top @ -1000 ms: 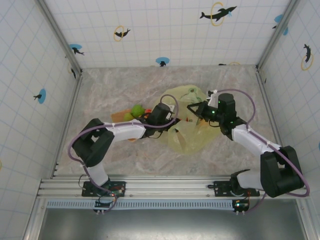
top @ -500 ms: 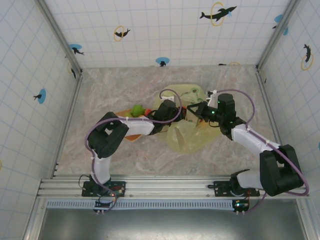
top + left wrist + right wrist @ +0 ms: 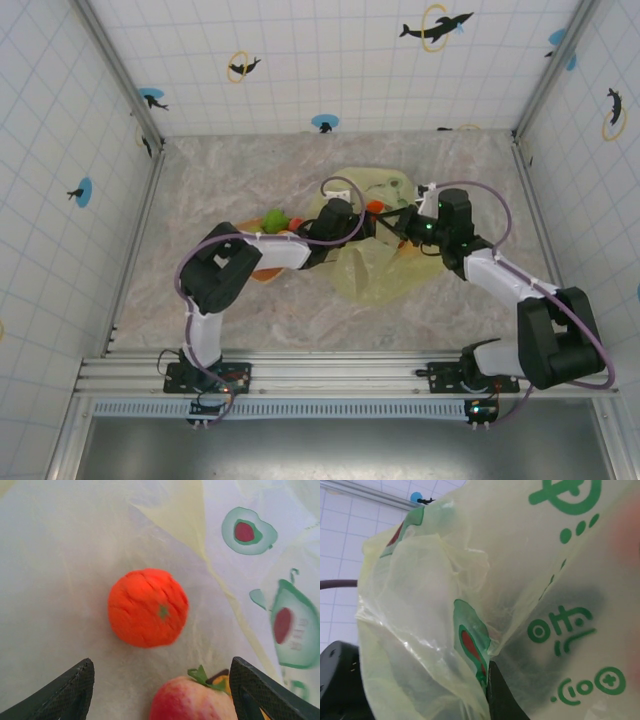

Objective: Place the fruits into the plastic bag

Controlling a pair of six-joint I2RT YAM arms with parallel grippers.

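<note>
In the left wrist view my left gripper (image 3: 161, 664) stands open inside the plastic bag (image 3: 60, 570). An orange fruit (image 3: 148, 607) lies free on the film just ahead of the fingers (image 3: 70, 695). A red apple (image 3: 192, 701) with a green leaf rests low between them, apart from the left finger. From above, the left gripper (image 3: 356, 215) reaches into the bag (image 3: 375, 275) beside the orange fruit (image 3: 374, 207). My right gripper (image 3: 398, 222) is shut on the bag's edge. In its own view a dark finger (image 3: 502, 700) pinches the printed film (image 3: 470, 580). A green fruit (image 3: 272, 219) stays left of the bag.
A flat orange plate (image 3: 262, 272) lies under the left forearm, with the green fruit at its far side. Tiled walls close in the marble table (image 3: 230, 170) on three sides. The rail with both arm bases (image 3: 340, 375) runs along the near edge.
The left gripper has pushed right, deeper into the bag's mouth, and its jaws have widened. The orange fruit now lies free in the bag. The right gripper keeps its hold.
</note>
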